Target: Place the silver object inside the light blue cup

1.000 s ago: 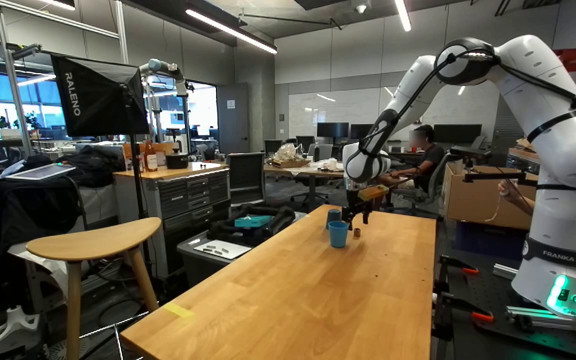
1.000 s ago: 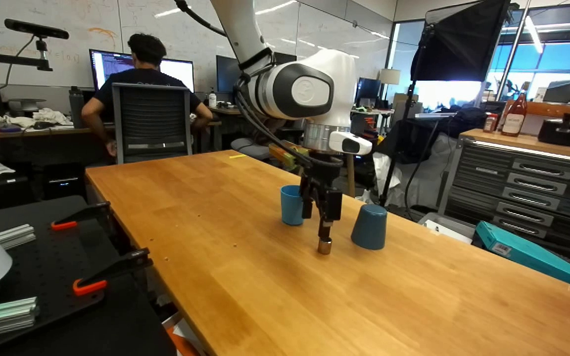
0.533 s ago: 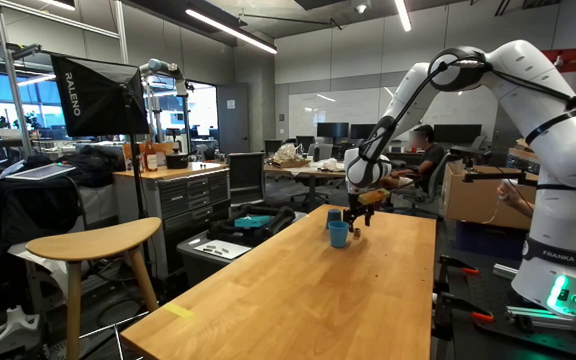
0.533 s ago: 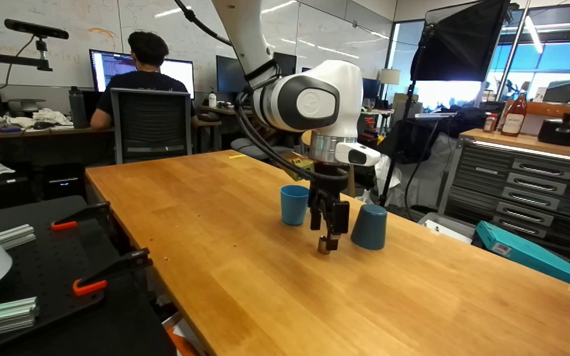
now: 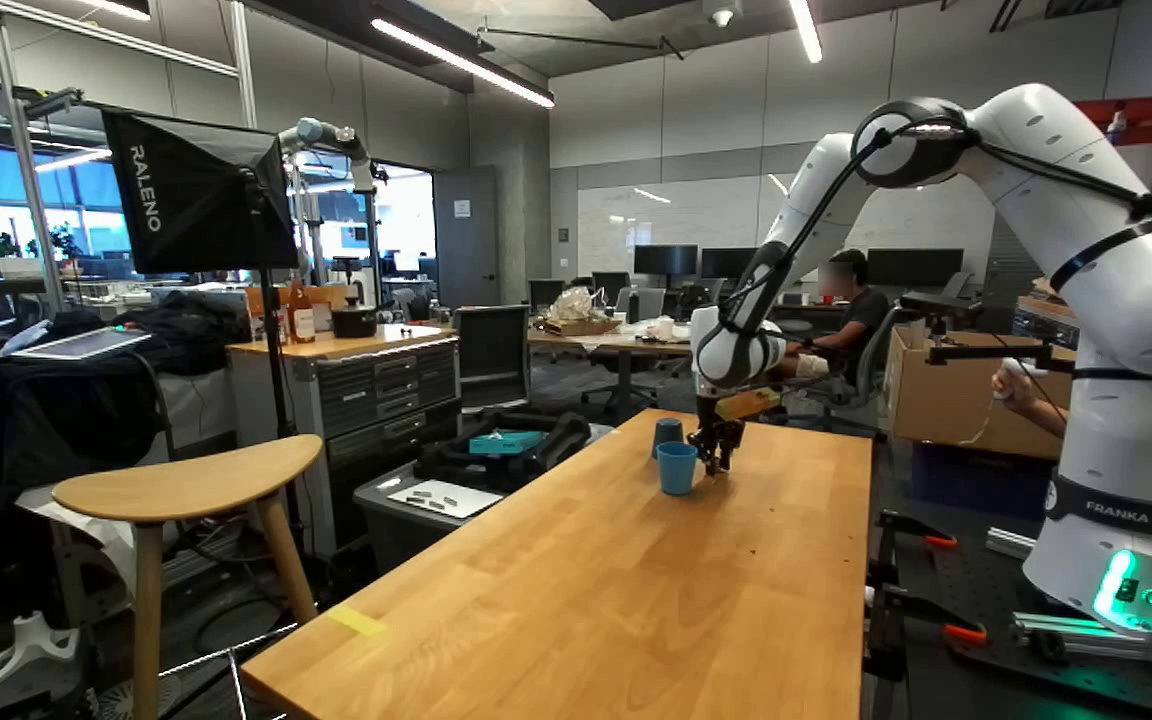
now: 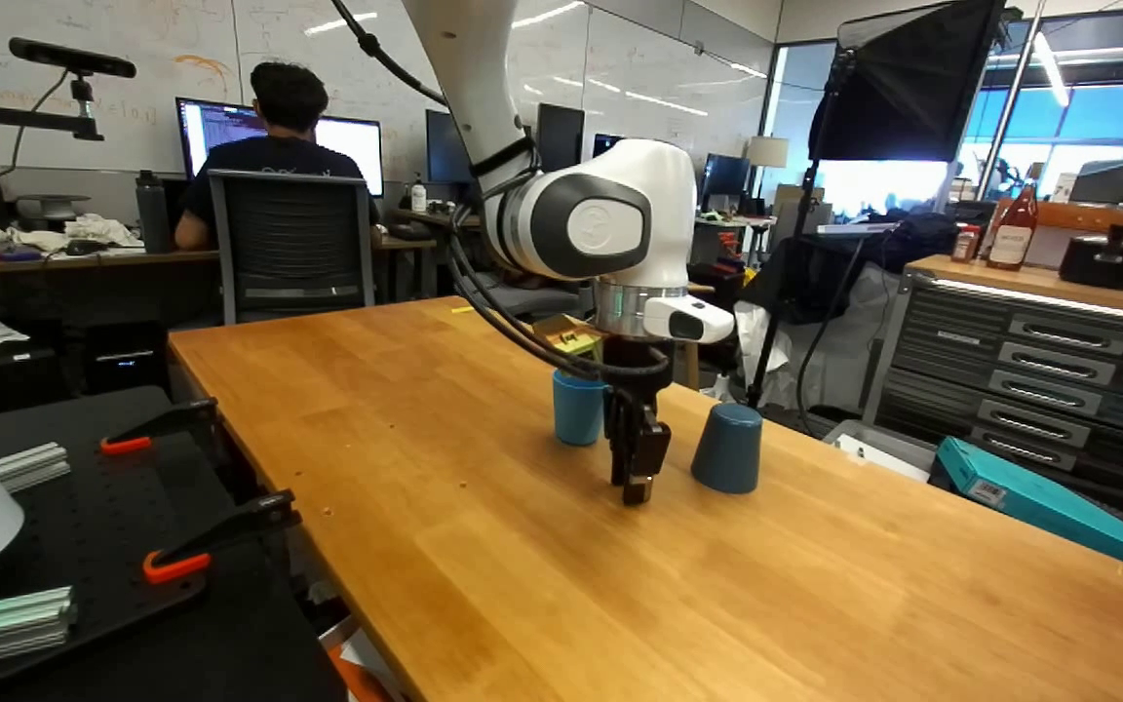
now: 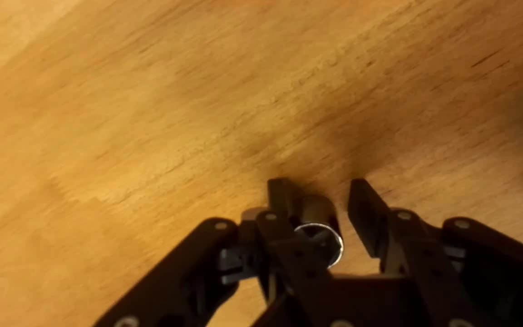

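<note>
1. At picture-left in the wrist view, a dark finger [image 7: 281,196] stands close beside the silver object [image 7: 320,215]; whether they touch cannot be told.
2. Between the fingers, the object, a small hollow cylinder with a bright rim, appears to stand upright on the wooden table [image 7: 107,113]; its long axis runs roughly in line with the reach of the gripper [image 7: 318,193], which straddles it partway open and seems to have hold of nothing.
3. At picture-right, the opposite finger [image 7: 367,218] leaves a strip of bare wood; that gap seems the one the coming squeeze must close; an off-centre pinch could nudge the piece first.
4. In an exterior view, the light blue cup [image 6: 578,411] stands upright to the left of the gripper, partly hidden behind it; a darker, upturned cup [image 6: 728,448] stands near on the right; delivery probably calls for a lift clear of the blue rim.
5. Below spreads the table, specked toward its left edge; the white robot arm [image 6: 664,195] reaches down over it.
6. Across the room, a man [image 6: 274,156] sits, back turned, at left; a black softbox [image 6: 898,88] rises right of the arm; a drawer cabinet [image 6: 1039,361] fills the far right.
</note>
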